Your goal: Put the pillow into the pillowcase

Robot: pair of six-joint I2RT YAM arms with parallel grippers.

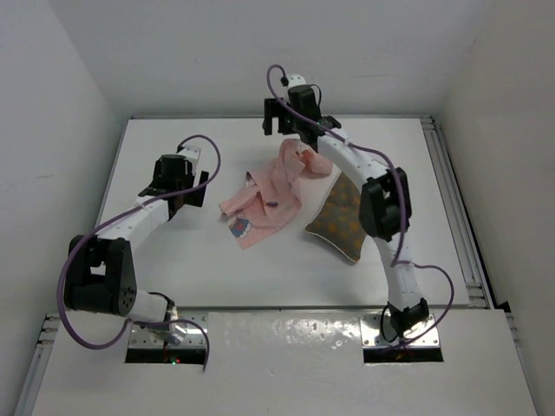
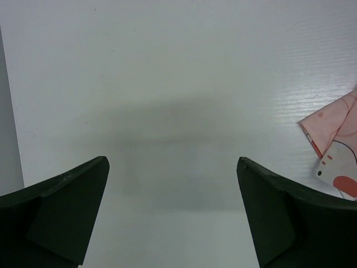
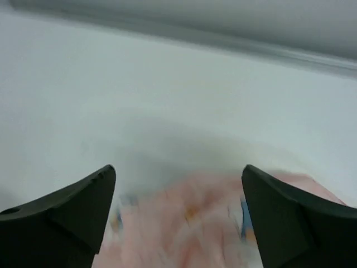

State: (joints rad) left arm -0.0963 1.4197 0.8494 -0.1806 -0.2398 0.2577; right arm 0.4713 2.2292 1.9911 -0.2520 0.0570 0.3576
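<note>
The soft pink pillowcase (image 1: 269, 204) lies crumpled on the smooth white counter (image 1: 173, 260), with the flat dotted pillow (image 1: 338, 217) just beside it. The left hand (image 2: 173, 162) and right hand (image 3: 178, 170) are spread wide, empty.

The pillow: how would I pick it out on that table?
On the white table, look right of centre, beside the crumpled pink pillowcase. The pillow lies flat there, partly under the right arm. It alone is dark olive-brown with orange dots.
</note>
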